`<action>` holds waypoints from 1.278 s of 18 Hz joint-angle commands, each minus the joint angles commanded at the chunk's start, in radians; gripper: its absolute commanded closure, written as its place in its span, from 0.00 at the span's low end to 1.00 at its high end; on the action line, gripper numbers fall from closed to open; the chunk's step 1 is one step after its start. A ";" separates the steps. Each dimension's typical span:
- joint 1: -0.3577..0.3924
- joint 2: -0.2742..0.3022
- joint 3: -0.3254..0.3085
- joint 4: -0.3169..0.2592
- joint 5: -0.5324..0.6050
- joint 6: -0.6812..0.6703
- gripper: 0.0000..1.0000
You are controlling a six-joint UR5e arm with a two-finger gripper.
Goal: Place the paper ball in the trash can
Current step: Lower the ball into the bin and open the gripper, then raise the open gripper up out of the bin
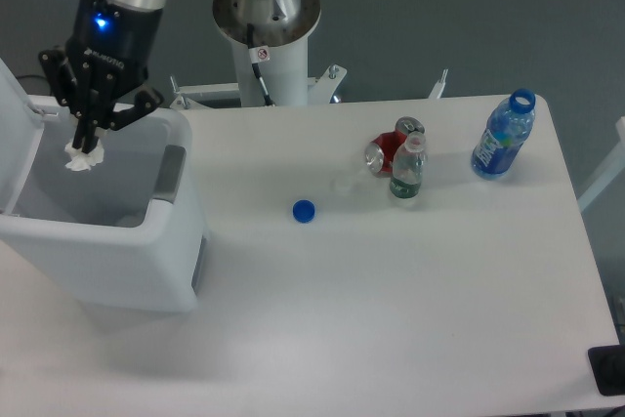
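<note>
At the far left, the large white rectangular plastic trash can (146, 261) stands open-lidded; above its pale interior the black pincer (90, 142) pinches the small crumpled white paper ball (82, 156), poised for dropping. A blue bottle cap (304, 210) lies on the white bench (410, 310).

The arm rises from a white pedestal (270, 56) with a broad silver-grey collar at its top and flared white feet bolted at the base. A thin black cable runs down the pedestal's front past a small round red-and-white sticker. The wrist section is brushed silver above a black housing — one blue light glows there, over small white lettering too small to read — ending in a black two-finger gripper (90, 132).
</note>
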 joint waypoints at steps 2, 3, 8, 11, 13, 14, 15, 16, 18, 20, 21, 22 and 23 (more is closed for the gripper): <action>0.000 -0.002 -0.002 -0.002 0.002 0.002 0.70; -0.002 -0.008 -0.002 -0.002 0.002 0.005 0.50; -0.002 -0.011 -0.002 0.000 0.008 0.055 0.03; 0.000 -0.005 0.000 0.000 0.008 0.057 0.01; 0.009 -0.003 0.000 0.002 0.011 0.077 0.00; 0.015 -0.002 0.002 0.002 0.021 0.092 0.00; 0.026 0.001 0.003 0.002 0.043 0.107 0.00; 0.031 0.003 0.006 0.002 0.085 0.123 0.00; 0.043 0.003 0.018 0.005 0.181 0.141 0.00; 0.061 0.006 0.018 0.011 0.207 0.178 0.00; 0.066 0.003 0.018 0.011 0.225 0.202 0.00; 0.078 0.003 0.017 0.011 0.245 0.227 0.00; 0.093 0.002 0.017 0.011 0.262 0.257 0.00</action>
